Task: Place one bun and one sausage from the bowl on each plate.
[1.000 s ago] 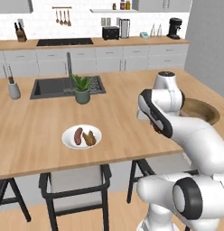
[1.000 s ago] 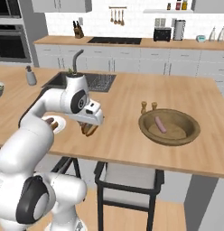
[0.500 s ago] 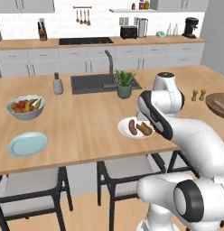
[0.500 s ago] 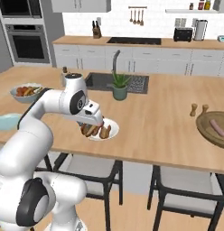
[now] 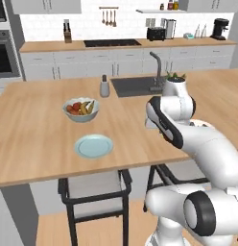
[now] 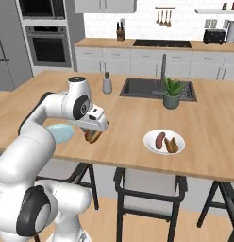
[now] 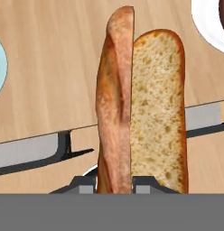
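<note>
A robot's dark two-finger claw hangs at the front edge of a long light-wood kitchen island, jaws drawn in on a golden-brown, crumb-faced bun with its other, crusty half beside the crumb face. The empty round pale teal plate lies on the island near the claw, towards the robot's left. The white round plate, already carrying a reddish-brown sausage and a second bun, sits well apart on the claw's other side.

The delivery looks best served by centring the load over the teal plate, lowering until it nearly touches, then releasing gently, since a loose split bun could roll off a flat rim.

Beyond the claw, across the island, stand a pale bowl of coloured fruit, a grey shaker, a dark sunken sink and a small potted green plant. Against the back wall run pale grey cabinets, a black built-in oven and hanging utensils.
</note>
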